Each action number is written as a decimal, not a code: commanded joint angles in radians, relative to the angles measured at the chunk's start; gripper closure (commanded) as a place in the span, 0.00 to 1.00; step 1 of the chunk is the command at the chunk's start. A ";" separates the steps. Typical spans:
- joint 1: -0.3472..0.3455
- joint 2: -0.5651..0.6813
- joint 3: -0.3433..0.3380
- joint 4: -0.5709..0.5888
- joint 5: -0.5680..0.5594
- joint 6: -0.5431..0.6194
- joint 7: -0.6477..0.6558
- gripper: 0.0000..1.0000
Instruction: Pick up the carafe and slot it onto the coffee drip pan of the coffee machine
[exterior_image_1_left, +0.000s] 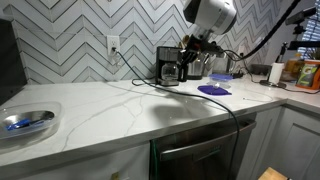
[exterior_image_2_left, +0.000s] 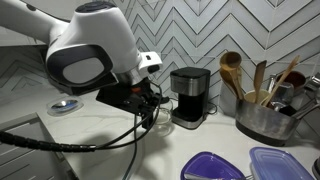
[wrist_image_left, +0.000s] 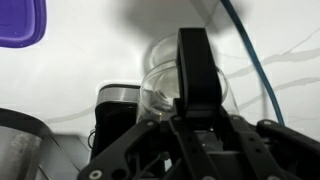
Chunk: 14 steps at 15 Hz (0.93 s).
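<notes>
White, grey-veined stone counter (exterior_image_1_left: 100, 105) along a wall of grey-and-white chevron tile (exterior_image_1_left: 70, 35), with a white outlet (exterior_image_1_left: 113, 44) set into the tile. Below the counter edge, a dark appliance front (exterior_image_1_left: 195, 150) between pale cabinets (exterior_image_1_left: 295, 140). Near one end of the counter, a clear glass dish (exterior_image_1_left: 25, 122) with a small blue item in it; well apart from it, against the tile, the black coffee machine (exterior_image_1_left: 168, 62), its silvery drip pan (exterior_image_2_left: 188, 122) at the foot. Flat purple disc (exterior_image_1_left: 213, 89) on the stone near the machine. Metal canister (exterior_image_2_left: 262, 120) full of wooden utensils just beside the machine in an exterior view. Thin teal cable (exterior_image_1_left: 232, 125) trailing across the stone and over the front edge. White arm (exterior_image_2_left: 90, 45) leaning in from above, gripper (exterior_image_1_left: 188, 52) low by the machine's side. In the wrist view, the dark handle of the clear glass carafe (wrist_image_left: 160, 85) upright between the two fingers: pincer partly open around it, holding it. Carafe close under the pincer, just beside the machine's silvery part, not seated on the drip pan; lifted off the stone.
</notes>
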 joint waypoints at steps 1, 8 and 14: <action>-0.022 0.078 -0.001 0.065 0.005 0.027 0.064 0.93; -0.064 0.180 0.021 0.153 -0.016 0.063 0.148 0.93; -0.091 0.255 0.050 0.233 -0.058 0.064 0.209 0.93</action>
